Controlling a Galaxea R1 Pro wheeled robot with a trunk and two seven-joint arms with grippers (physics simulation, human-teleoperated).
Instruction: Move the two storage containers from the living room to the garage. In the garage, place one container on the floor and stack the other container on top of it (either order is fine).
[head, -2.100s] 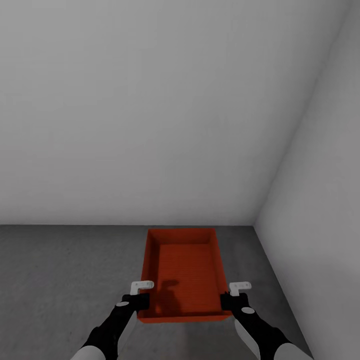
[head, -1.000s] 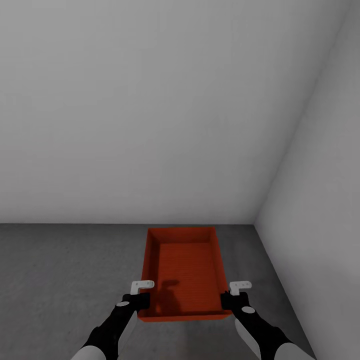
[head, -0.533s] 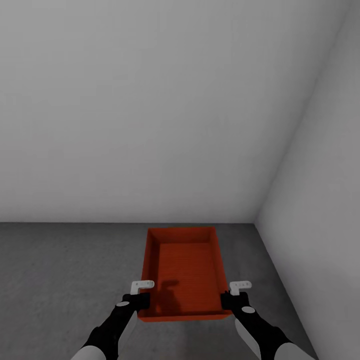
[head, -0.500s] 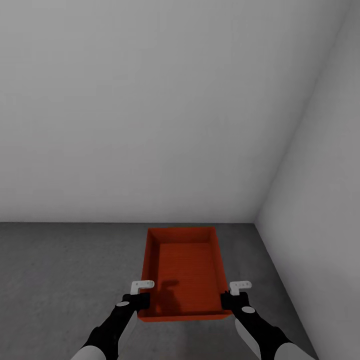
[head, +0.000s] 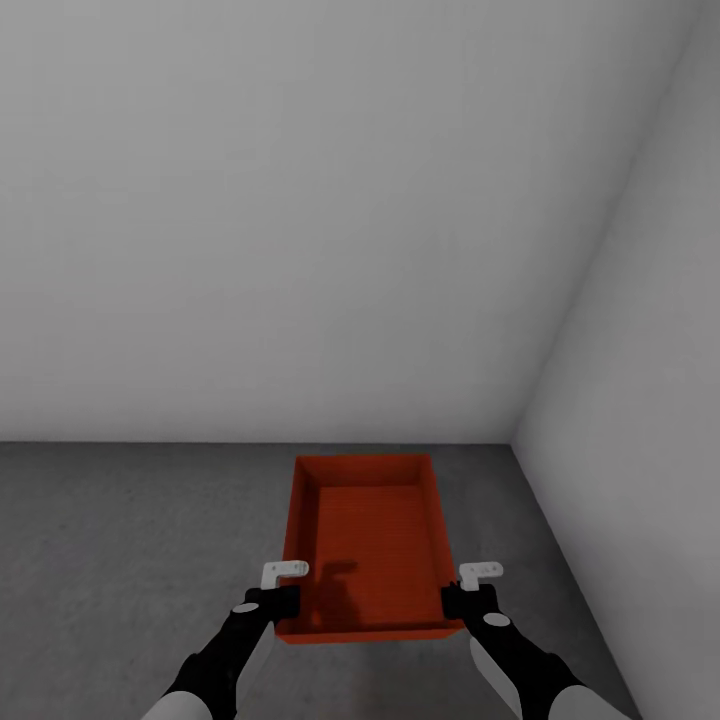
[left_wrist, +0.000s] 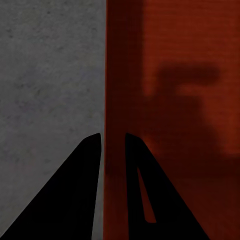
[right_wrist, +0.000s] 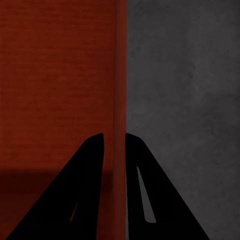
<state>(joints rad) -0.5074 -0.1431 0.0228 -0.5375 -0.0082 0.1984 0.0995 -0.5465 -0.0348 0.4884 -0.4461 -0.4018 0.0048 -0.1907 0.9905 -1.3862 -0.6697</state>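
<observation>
Up ahead, two plain white walls (head: 300, 200) meet in a corner over the dark grey floor (head: 110, 560). Near that corner, between the two arms, sits one storage container (head: 365, 545), open side up, its long axis running away from the robot toward the far wall. From the head view I cannot say whether it rests on the concrete or hangs just above it. The left gripper (head: 283, 596) pinches the bin's left side wall near the close end, the right gripper (head: 460, 597) the right side wall. Close in, each wrist view shows one dark finger inside the thin wall, one outside: left (left_wrist: 111, 137), right (right_wrist: 114, 136).
</observation>
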